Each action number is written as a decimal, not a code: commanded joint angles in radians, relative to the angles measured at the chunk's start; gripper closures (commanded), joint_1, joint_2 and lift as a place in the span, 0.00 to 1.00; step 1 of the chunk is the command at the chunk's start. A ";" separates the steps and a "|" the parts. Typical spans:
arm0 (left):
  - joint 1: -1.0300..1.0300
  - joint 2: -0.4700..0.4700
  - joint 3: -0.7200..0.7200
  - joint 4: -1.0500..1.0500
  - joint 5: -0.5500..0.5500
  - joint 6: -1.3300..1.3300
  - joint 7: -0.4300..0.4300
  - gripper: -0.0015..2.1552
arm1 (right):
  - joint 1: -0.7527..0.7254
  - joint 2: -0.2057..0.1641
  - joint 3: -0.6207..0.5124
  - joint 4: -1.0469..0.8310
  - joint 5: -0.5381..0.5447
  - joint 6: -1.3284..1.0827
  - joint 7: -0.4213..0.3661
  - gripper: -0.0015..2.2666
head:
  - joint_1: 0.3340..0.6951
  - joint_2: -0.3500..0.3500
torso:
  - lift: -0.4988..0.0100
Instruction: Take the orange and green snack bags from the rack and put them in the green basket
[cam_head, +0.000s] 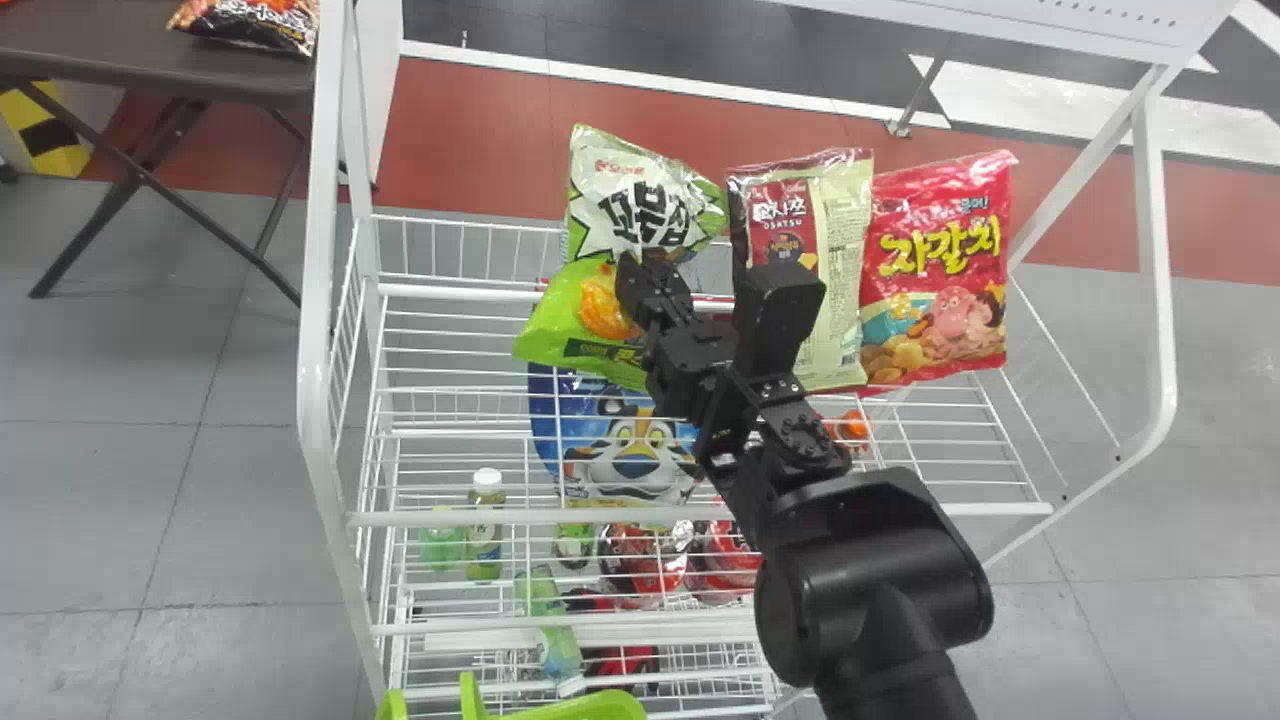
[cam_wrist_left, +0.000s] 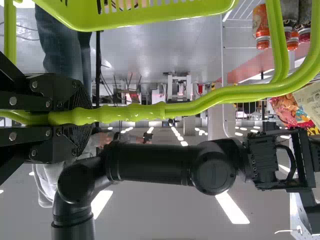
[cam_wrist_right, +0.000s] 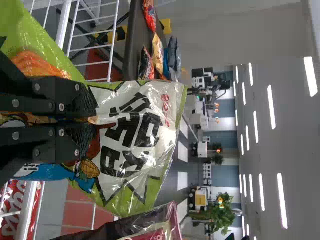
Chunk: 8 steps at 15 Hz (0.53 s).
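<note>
Right claw (cam_head: 648, 268) pinching green snack bag (cam_head: 640, 200), white rack (cam_head: 316, 330)

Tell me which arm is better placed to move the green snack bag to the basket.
Right, probably: the right pincer grips the green snack bag, while the left pincer is clamped on the handle of the green basket.

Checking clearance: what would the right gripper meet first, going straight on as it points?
The right gripper would first meet the green-and-white snack bag it grips, whose white part spreads ahead of it. Past that, the way looks free, though depth is unclear.
</note>
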<state>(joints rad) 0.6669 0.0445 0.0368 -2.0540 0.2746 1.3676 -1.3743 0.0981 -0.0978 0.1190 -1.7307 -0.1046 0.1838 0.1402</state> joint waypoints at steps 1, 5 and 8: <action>-0.001 0.000 0.000 -0.002 0.001 0.000 0.000 1.00 | 0.012 -0.005 -0.005 -0.024 -0.006 -0.010 0.027 0.99 | 1.00 0.16 | 0.98; 0.002 0.000 0.000 -0.003 0.001 0.000 -0.005 1.00 | 0.025 -0.011 -0.028 -0.050 -0.033 -0.028 0.096 0.99 | 1.00 0.16 | 0.98; 0.003 0.000 -0.002 -0.005 0.001 0.000 -0.005 1.00 | 0.031 -0.011 -0.048 -0.083 -0.055 0.018 0.225 0.99 | 1.00 0.17 | 0.98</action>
<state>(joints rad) 0.6698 0.0445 0.0368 -2.0570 0.2764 1.3676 -1.3791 0.1258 -0.1091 0.0786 -1.7968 -0.1527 0.1702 0.3377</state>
